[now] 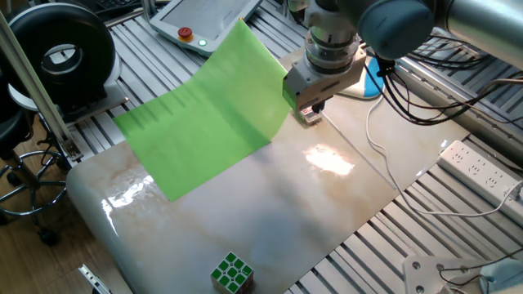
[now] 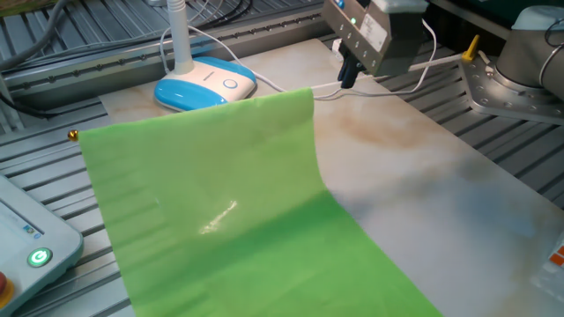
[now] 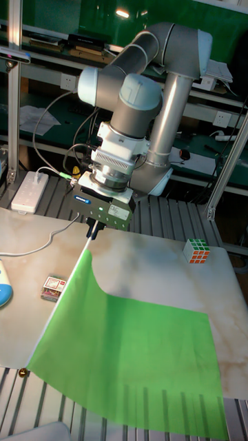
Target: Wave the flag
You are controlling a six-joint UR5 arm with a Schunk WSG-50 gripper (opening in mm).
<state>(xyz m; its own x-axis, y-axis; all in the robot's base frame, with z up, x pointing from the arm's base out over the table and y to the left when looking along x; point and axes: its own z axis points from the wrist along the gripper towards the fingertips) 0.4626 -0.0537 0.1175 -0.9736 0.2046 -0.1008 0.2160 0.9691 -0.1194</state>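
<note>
The flag is a big bright green sheet. Its stick edge is raised off the table while the opposite edge still lies on the surface and the slatted frame. In the other fixed view the flag curves up to the stick along its top edge. My gripper is shut on the bare stick just past the sheet's upper corner. It hangs above the table's back part. The tall view shows the gripper pinching the stick just past that corner, with the flag sloping down to the right from the stick.
A puzzle cube sits at the table's near edge, also seen as the cube. A blue and white lamp base, a small card box, a teach pendant and a power strip surround the work area.
</note>
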